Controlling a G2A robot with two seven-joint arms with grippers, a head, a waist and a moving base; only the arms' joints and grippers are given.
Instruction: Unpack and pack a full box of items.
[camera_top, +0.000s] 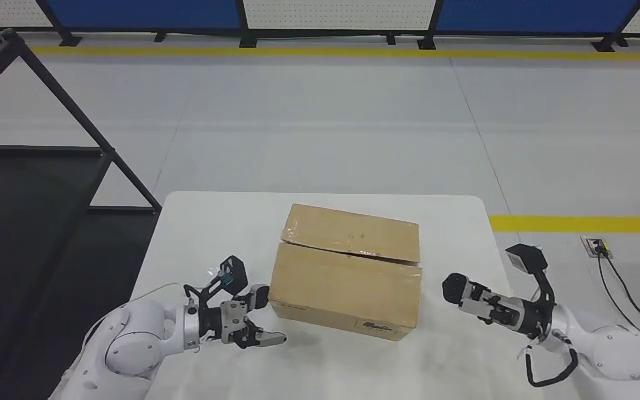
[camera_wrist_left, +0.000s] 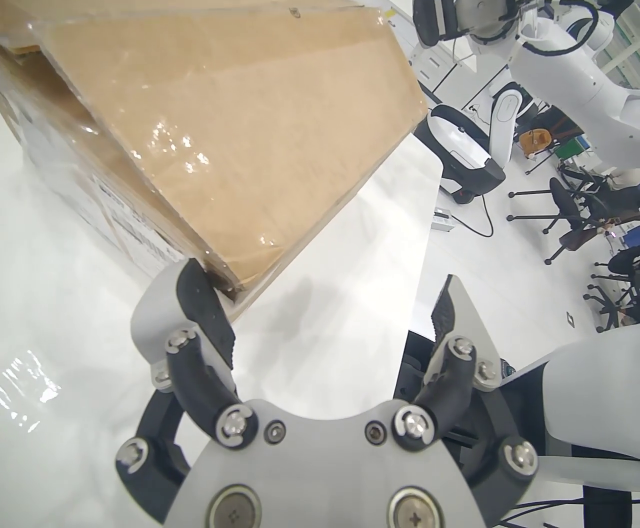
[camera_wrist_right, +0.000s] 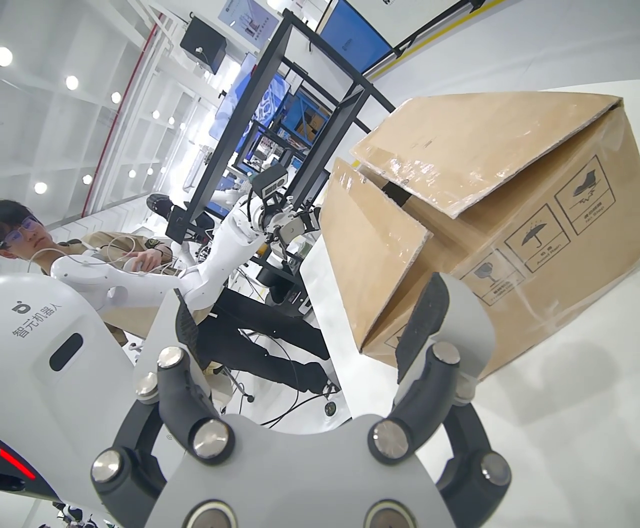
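A brown cardboard box (camera_top: 345, 270) stands in the middle of the white table (camera_top: 200, 230). Its two top flaps lie down but slightly ajar, with a dark gap along the seam. My left gripper (camera_top: 262, 316) is at the box's near left corner, open. In the left wrist view, one pad (camera_wrist_left: 200, 295) of the left gripper (camera_wrist_left: 320, 290) touches that corner of the box (camera_wrist_left: 240, 125). My right gripper (camera_top: 456, 290) hovers just off the box's right end, open and holding nothing. In the right wrist view, the right gripper (camera_wrist_right: 307, 305) faces the box (camera_wrist_right: 500, 210) and its raised flaps.
A black metal rack (camera_top: 60, 190) stands on the floor left of the table. Bare tabletop (camera_top: 330, 365) lies in front of the box and on both sides of it. The table's right edge (camera_top: 490, 250) is close to the right arm.
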